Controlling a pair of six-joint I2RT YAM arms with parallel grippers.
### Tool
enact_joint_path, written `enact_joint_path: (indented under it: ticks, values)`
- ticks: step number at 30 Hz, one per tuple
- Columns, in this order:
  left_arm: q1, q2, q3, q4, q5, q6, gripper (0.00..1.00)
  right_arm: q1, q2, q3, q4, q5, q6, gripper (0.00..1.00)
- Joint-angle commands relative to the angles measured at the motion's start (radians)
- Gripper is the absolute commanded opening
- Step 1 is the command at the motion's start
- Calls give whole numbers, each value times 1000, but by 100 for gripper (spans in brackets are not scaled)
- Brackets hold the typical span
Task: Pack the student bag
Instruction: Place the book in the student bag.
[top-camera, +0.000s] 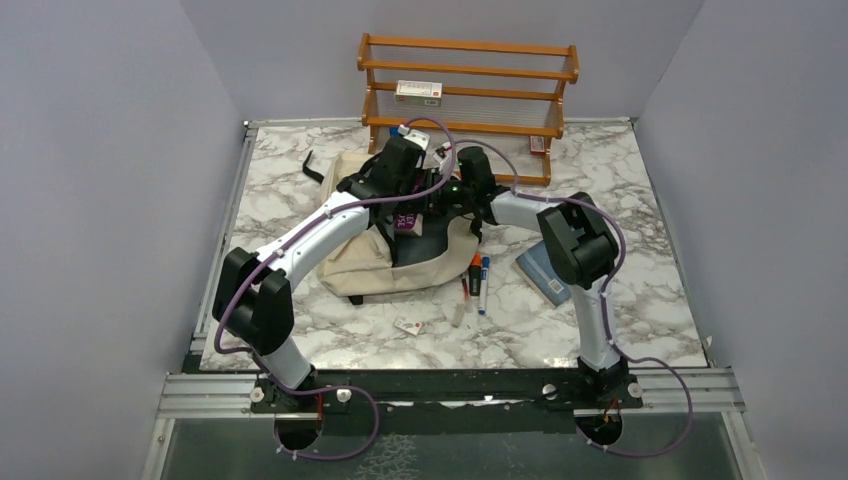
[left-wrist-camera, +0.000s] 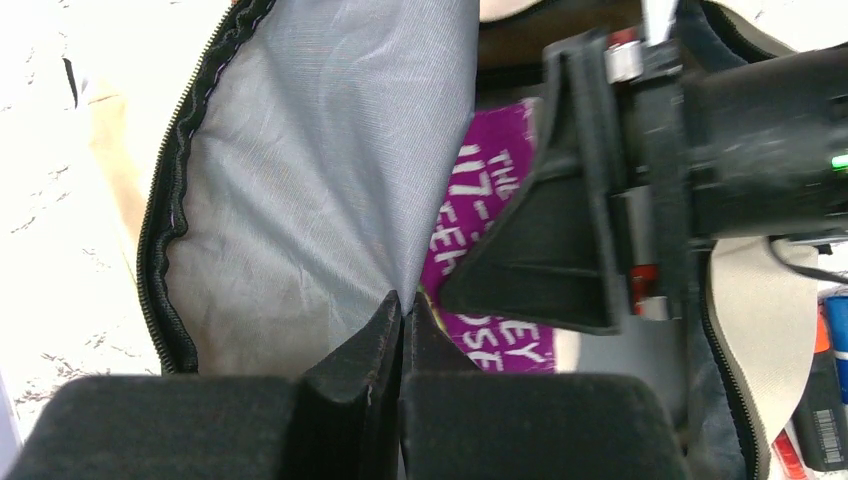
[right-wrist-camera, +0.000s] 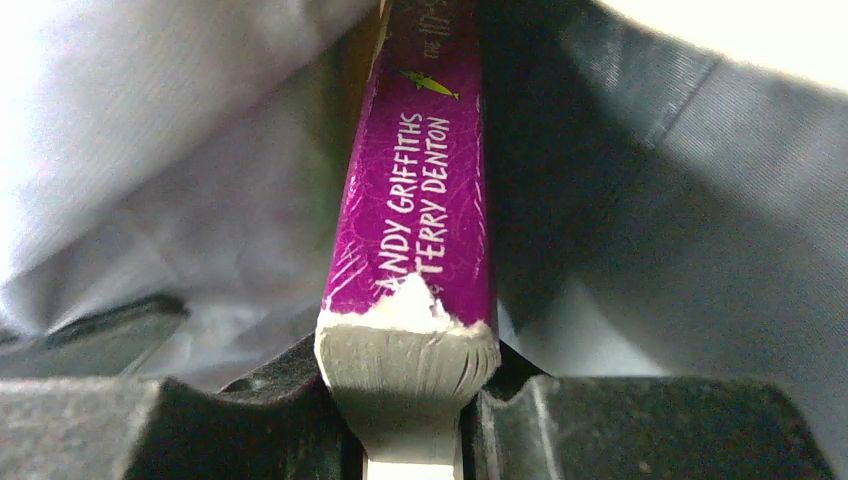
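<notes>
Marble table (top-camera: 640, 330) under student bag (top-camera: 360, 262), grey walls (top-camera: 100, 150), wooden rack (top-camera: 468, 97) behind.

Wooden rack (top-camera: 467, 47), markers (top-camera: 484, 285), perhaps a blue notebook (top-camera: 545, 275).

Student bag (top-camera: 400, 275): cream fabric backpack, black zipper undone, grey lining showing, flat on marble table (top-camera: 600, 330), purple book (right-wrist-camera: 420, 200) in mouth.
</notes>
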Motion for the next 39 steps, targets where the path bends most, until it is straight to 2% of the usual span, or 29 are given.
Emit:
enact_joint_path:
  ticks: [1,5,10,13,16,22,32,39]
  values:
    - [0,-13,34,29,17,-16,0,51,68,111,23,-47,-9,0]
    - [0,-30,4,62,26,-21,0,81,129,163,-22,-37,-17,2]
    - [0,-56,-27,95,21,-23,0,105,193,232,-73,2,-46,10]
    - [0,-61,-38,109,-2,-13,0,110,217,257,-109,50,-73,23]
    - [0,-70,-47,111,-38,-9,0,110,201,251,-168,138,-119,44]
    - [0,-76,-57,111,-39,-10,0,103,105,188,-186,233,-177,60]
    - [1,-68,-72,128,-25,-12,0,58,-105,54,-307,409,-311,70]
    - [1,-59,-69,132,-36,-20,0,25,-286,-96,-332,539,-359,71]
